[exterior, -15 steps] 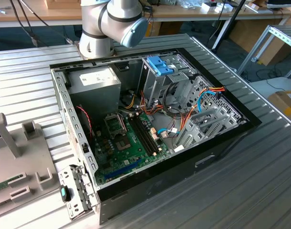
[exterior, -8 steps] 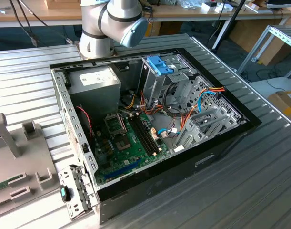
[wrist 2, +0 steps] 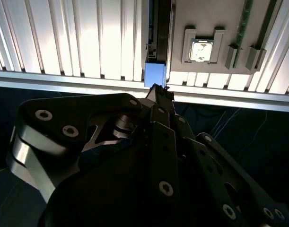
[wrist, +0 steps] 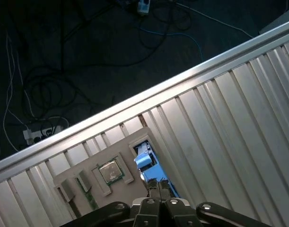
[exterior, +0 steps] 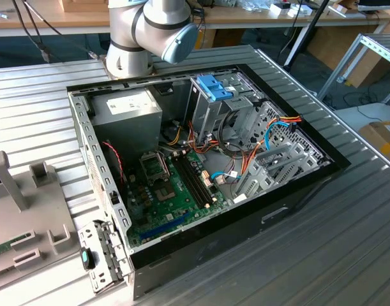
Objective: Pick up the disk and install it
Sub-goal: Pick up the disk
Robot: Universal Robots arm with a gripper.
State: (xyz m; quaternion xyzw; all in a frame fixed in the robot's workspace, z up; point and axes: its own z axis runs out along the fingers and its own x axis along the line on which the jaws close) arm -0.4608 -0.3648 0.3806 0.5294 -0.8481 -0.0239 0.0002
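While the disk [wrist 2: 155, 75] is standing on edge in a slot of the grey tray [exterior: 19, 220], which is lying near the bench's [exterior: 348, 248] edge on the exterior view's left, the gripper [wrist 2: 159, 91] is hanging above it in the second wrist view. Its tips are lining up with the disk's light-blue rail end. The jaws are sitting together with nothing between them, as far as both wrist views are showing. Beside the disk's slot, a processor chip [wrist 2: 200, 51] and a memory stick [wrist 2: 246, 23] are resting in their own pockets of the same tray.

Moving rightward in the exterior view, the open computer case [exterior: 246, 223] is lying on its side across the middle of the bench. The power-supply box [exterior: 127, 108] is sitting in its far-left corner and the blue-tabbed drive cage [exterior: 214, 95] is standing further right. The arm [exterior: 150, 25] is rising behind the case's far wall.

The step in hand is looking like the approach for the pick. Doing it well is probably meaning spreading the jaws before coming down and keeping them square to the disk's flat faces. It is also meaning centring over the slot, so that nothing is catching the tray wall or the plastic rail, which is likely flexing under a skewed squeeze.
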